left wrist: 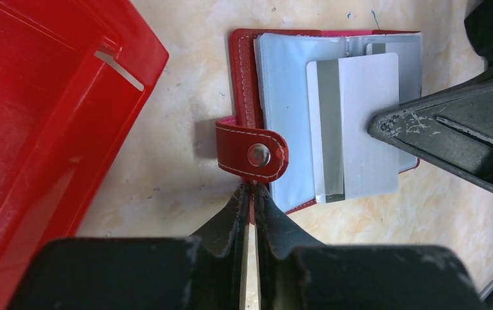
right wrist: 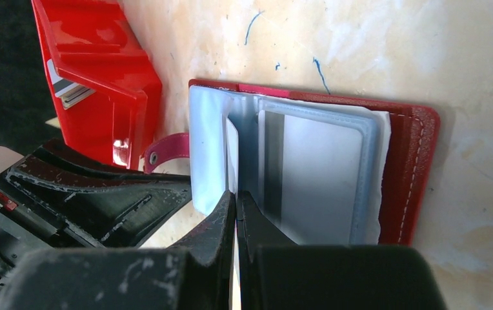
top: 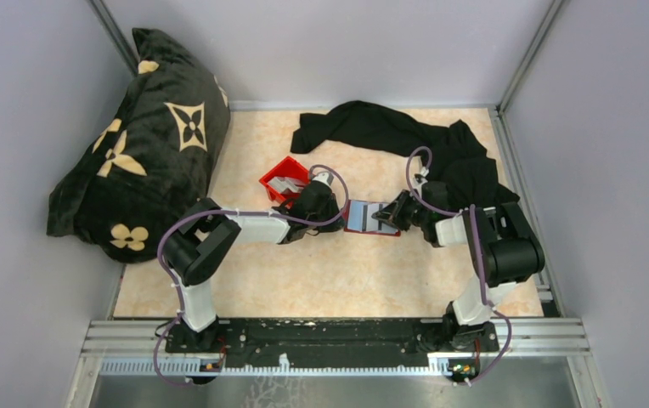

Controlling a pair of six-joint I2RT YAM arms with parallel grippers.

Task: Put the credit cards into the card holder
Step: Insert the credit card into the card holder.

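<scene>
The dark red card holder (left wrist: pixel 244 71) lies open on the table, pale grey sleeves up, its snap strap (left wrist: pixel 257 154) pointing at my left gripper. My left gripper (left wrist: pixel 252 188) is shut and empty at the holder's red edge just below the strap. A pale grey credit card (left wrist: pixel 366 97) lies across the sleeves, pinched at its right side by my right gripper (right wrist: pixel 235 195), which is shut on it. In the right wrist view that card (right wrist: pixel 231 152) shows edge-on above the jaws, and another pale card (right wrist: pixel 321 174) sits inside a sleeve. From above, the holder (top: pixel 357 218) lies between both grippers.
A bright red plastic bin (top: pixel 280 176) with more pale cards (right wrist: pixel 70 90) stands just left of the holder, close behind my left gripper (top: pixel 325 208). Black cloth (top: pixel 406 136) lies at the back right, and a large black patterned pillow (top: pixel 143 144) is at the left.
</scene>
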